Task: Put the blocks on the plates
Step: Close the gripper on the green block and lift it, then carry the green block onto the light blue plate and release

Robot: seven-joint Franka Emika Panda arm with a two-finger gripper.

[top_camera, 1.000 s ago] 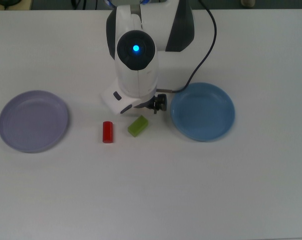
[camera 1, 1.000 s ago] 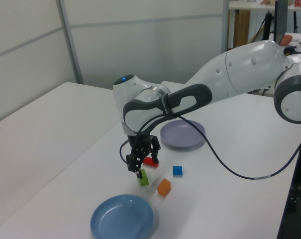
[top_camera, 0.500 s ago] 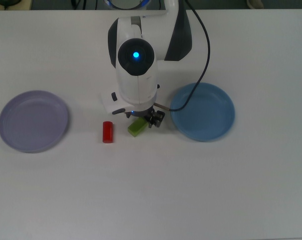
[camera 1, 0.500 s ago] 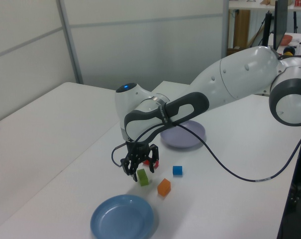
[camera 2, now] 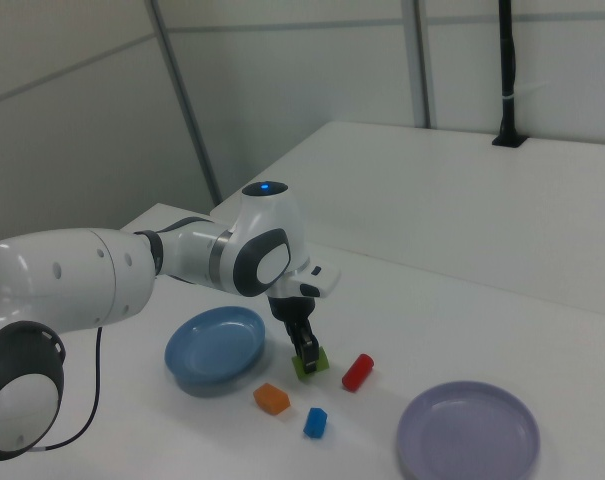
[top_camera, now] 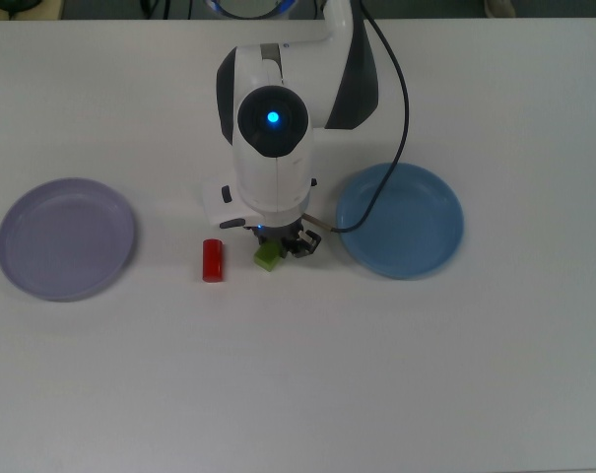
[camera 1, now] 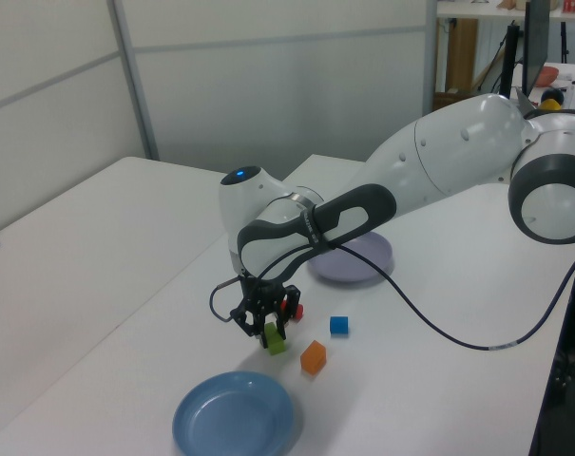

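Observation:
My gripper [camera 1: 266, 332] is down at the table with its fingers open on either side of the lime-green block [camera 1: 276, 344], which lies on the table. In the top view the arm hides most of the green block [top_camera: 267, 256] and the gripper [top_camera: 280, 246]. The red cylinder [top_camera: 212, 259] lies just to the top view's left of it. An orange block [camera 2: 272, 398] and a small blue block [camera 2: 315, 422] sit on the table nearby; the top view hides both. The lavender plate [top_camera: 66, 237] and the blue plate [top_camera: 400, 220] hold nothing.
The arm's white body [top_camera: 273, 128] hangs over the table's middle, and its black cable [top_camera: 401, 94] loops past the blue plate. A black post [camera 2: 506, 70] stands at the far edge in the right view.
The gripper has dropped lower and shifted toward the top view's bottom, so its fingers now straddle the green block. The blocks and plates have not moved.

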